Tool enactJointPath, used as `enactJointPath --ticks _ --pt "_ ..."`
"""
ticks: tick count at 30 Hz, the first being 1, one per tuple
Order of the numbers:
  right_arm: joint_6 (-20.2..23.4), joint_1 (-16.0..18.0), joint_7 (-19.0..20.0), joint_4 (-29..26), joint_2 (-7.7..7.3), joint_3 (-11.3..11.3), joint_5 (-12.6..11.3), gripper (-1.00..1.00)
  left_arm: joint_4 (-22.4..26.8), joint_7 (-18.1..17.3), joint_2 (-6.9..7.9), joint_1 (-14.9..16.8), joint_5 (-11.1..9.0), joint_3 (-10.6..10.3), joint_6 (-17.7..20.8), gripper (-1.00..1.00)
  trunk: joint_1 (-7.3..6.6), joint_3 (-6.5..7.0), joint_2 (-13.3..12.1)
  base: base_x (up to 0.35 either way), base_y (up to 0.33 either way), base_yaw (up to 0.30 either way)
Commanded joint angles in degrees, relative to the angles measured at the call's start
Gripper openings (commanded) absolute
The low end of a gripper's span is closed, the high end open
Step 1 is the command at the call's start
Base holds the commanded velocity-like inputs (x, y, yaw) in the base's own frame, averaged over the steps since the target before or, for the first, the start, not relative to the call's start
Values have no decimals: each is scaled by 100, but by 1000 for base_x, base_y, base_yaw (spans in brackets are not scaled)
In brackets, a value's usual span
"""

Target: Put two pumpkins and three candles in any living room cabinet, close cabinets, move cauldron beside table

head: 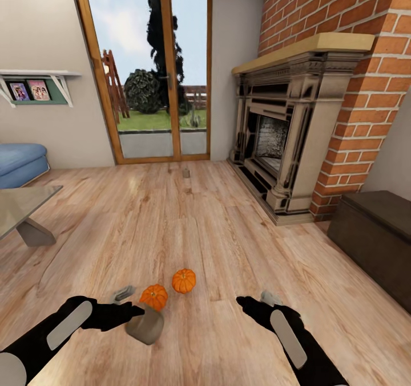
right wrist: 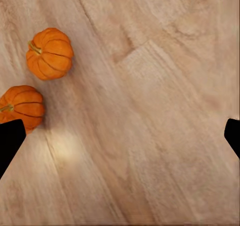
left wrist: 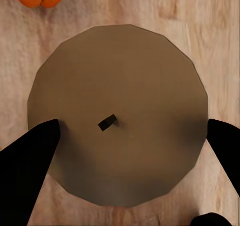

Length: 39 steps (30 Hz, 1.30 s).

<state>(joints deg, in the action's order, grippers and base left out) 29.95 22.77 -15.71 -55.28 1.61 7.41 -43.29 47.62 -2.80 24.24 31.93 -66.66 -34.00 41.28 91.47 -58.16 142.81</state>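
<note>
Holding candle (left wrist: 117, 116) in left pincer (left wrist: 125, 151); right pincer (right wrist: 120, 136) spread nr both pumpkins (right wrist: 49, 53).

Two small ribbed orange pumpkins sit on the wood floor before me, the nearer (head: 153, 296) just beside a squat grey-brown candle (head: 145, 324), the farther (head: 184, 280) close by. The low dark-brown cabinet (head: 374, 235) stands shut at my right.

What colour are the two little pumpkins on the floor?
The pumpkins are bright orange with darker ribs, clearest in the right wrist view.
</note>
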Motion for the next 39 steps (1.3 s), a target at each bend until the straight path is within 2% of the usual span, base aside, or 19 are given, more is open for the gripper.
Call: enactJointPath --ticks 1,5,9,15,23,39 --pt "-174 -8 162 255 -2 9 -45 100 1 8 4 6 12 -14 3 -100 -1 -5 3 0 0 0" --pt "-478 -22 913 806 -3 6 -23 100 1 54 2 6 1 -11 3 -100 -1 -5 3 0 0 -1" --pt "-533 -26 1100 914 -3 9 -20 100 24 39 2 6 -4 -14 7 -100 -1 -7 3 0 0 -108" --pt "-550 -27 1154 946 -3 14 -13 100 57 26 -3 6 -13 -25 8 -100 -1 -18 3 0 0 -245" --pt "-552 -27 1165 1066 -12 6 -13 100 66 50 -94 6 -6 -27 6 -100 -1 -34 3 0 0 -274" --pt "-552 -27 1175 1072 -4 14 -13 100 69 37 -111 6 -5 -23 12 -100 -1 -68 3 0 0 -277"
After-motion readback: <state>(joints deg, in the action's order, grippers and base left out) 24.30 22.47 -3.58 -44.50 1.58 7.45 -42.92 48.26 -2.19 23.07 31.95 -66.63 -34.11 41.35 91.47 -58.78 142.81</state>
